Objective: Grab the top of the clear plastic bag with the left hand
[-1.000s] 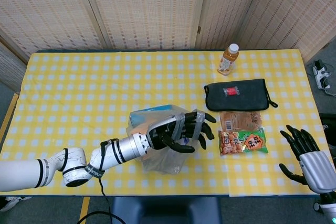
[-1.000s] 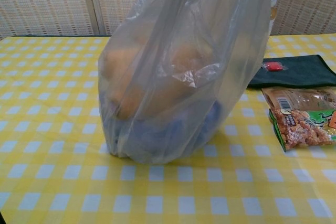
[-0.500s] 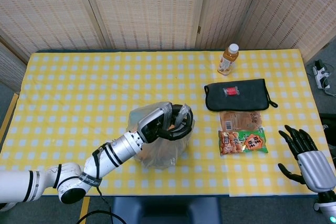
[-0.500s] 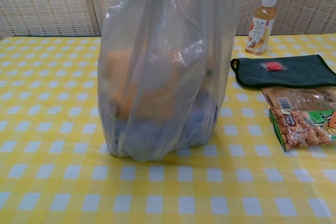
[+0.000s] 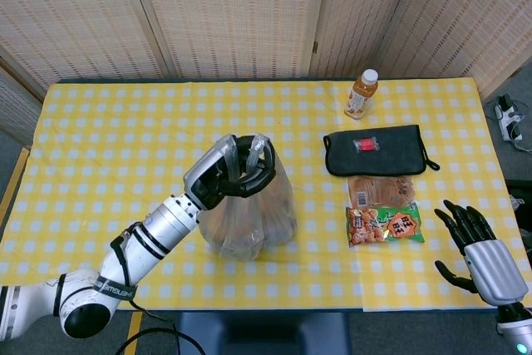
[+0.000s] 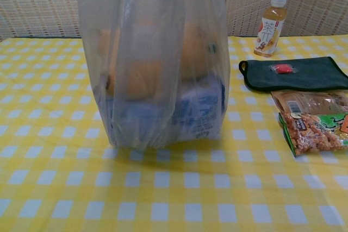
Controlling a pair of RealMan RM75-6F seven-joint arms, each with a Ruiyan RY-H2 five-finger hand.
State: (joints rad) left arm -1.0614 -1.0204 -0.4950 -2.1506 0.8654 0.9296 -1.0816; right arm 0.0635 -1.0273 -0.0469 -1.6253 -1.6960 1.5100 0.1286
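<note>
Yellow-checked bench (image 5: 108,139). Clear plastic bag (image 5: 249,218) upright near bench front, well left of black pouch (image 5: 378,150) and snack packs (image 5: 384,224). Left hand (image 5: 229,168) curled tight round bag's gathered top. Grasp looks made; next probably steady lift. Right hand (image 5: 478,243) spread, empty, far right of bag.

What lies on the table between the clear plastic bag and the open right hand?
In the head view, two snack packets lie between the clear plastic bag and the right hand.
</note>
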